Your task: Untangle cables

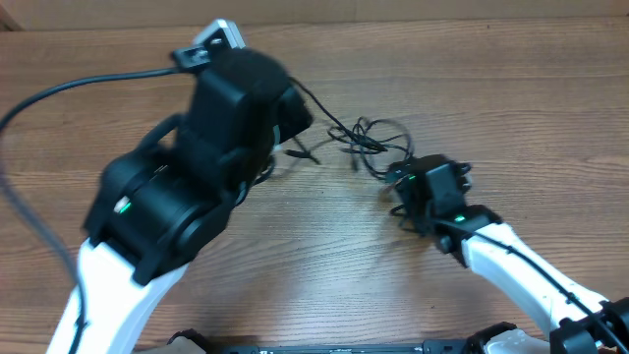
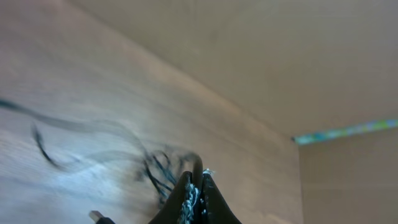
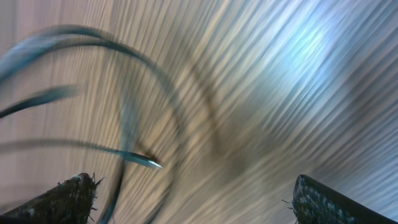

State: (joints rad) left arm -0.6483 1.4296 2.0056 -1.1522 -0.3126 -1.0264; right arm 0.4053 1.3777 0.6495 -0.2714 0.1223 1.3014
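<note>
The cables (image 1: 369, 138) lie as a loose black tangle on the wooden table, right of centre. One strand runs up-left from the tangle to my left gripper (image 1: 300, 113). In the left wrist view that gripper (image 2: 196, 178) is shut on a thin cable (image 2: 198, 164), with the tangle (image 2: 160, 167) just beyond it. My right gripper (image 1: 398, 177) sits at the tangle's lower right edge. In its wrist view it (image 3: 196, 193) stands wide open, holding nothing. Blurred cable loops (image 3: 124, 112) and a plug tip (image 3: 148, 162) lie near its left finger (image 3: 68, 200).
A thick black cord (image 1: 59, 93) from the left arm sweeps across the table's far left. Loose plug ends (image 1: 305, 152) lie just below the left gripper. The table's back edge (image 1: 442, 18) runs along the top, with a wall behind it.
</note>
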